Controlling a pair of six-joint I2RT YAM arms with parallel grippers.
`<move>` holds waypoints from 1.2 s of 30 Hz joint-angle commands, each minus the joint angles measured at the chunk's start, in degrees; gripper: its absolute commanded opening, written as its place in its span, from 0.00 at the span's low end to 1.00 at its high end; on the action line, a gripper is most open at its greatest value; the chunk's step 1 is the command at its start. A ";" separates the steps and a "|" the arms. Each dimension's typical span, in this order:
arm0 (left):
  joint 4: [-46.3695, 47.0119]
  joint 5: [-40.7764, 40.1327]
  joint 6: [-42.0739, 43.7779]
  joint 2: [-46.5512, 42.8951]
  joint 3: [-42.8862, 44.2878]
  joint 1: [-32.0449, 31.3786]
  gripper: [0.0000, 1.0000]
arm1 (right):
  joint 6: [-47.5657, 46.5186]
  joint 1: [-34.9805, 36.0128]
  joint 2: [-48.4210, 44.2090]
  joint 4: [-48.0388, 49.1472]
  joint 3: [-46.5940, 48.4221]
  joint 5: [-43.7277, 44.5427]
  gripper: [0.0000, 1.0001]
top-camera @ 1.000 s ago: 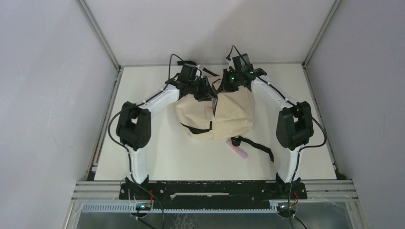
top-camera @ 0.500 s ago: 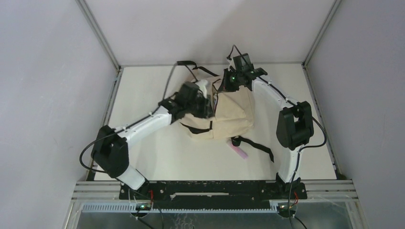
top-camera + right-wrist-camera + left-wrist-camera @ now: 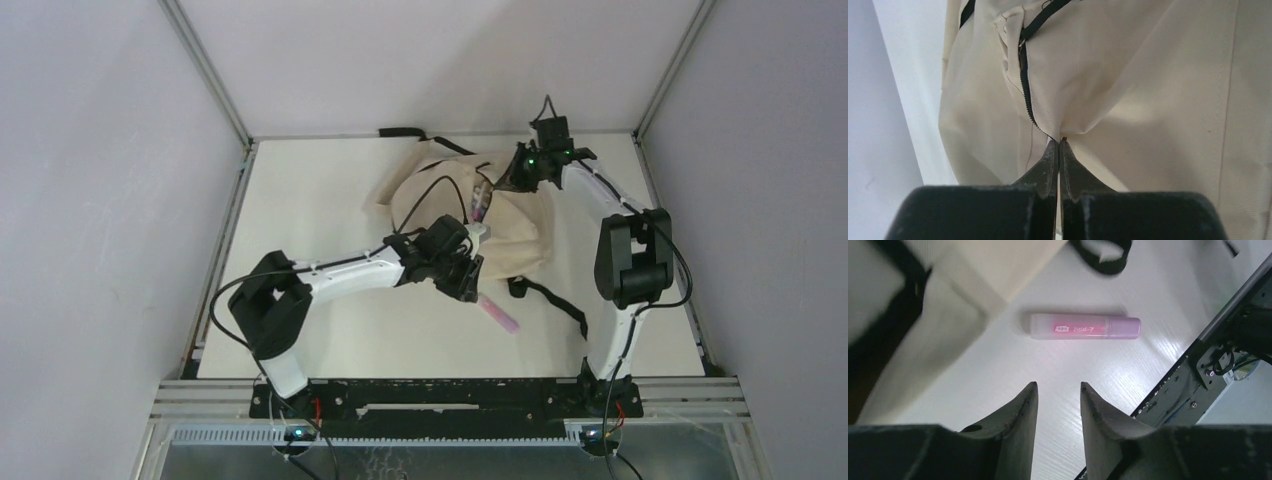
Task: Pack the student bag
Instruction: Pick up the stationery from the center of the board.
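The student bag [image 3: 450, 200] is a cream-beige backpack with black straps, lying at the back middle of the table. My right gripper [image 3: 512, 172] is shut on the bag's fabric beside the black zipper [image 3: 1024, 75], pinching a fold [image 3: 1058, 139]. A pink highlighter pen [image 3: 497, 312] lies flat on the table in front of the bag; in the left wrist view it [image 3: 1084, 326] lies crosswise a short way beyond the fingertips. My left gripper [image 3: 472, 285] [image 3: 1058, 385] is open and empty, just above the table near the bag's front edge. Something pink [image 3: 482, 203] shows at the bag's top opening.
A black strap [image 3: 548, 300] trails from the bag toward the right front. Another black strap loop [image 3: 400, 132] lies at the back wall. The black frame rail [image 3: 450, 385] runs along the near edge; it shows at the right in the left wrist view [image 3: 1218, 340].
My left arm has swung from the bag's back left down to its front, by the pink pen. My right gripper has pulled the bag's top to the right and back; the bag has spread out.
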 commanded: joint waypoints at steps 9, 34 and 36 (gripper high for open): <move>-1.12 -6.51 -4.26 4.59 6.86 -6.17 0.54 | 1.12 -1.27 -3.77 4.17 1.43 -0.17 0.00; -15.37 -14.42 -13.11 20.74 24.38 -6.55 0.63 | 1.19 0.42 -4.11 4.26 0.42 -0.87 0.00; -15.74 -14.42 -13.15 21.17 24.62 -6.51 0.63 | 1.19 0.47 -4.11 4.22 0.34 -0.95 0.00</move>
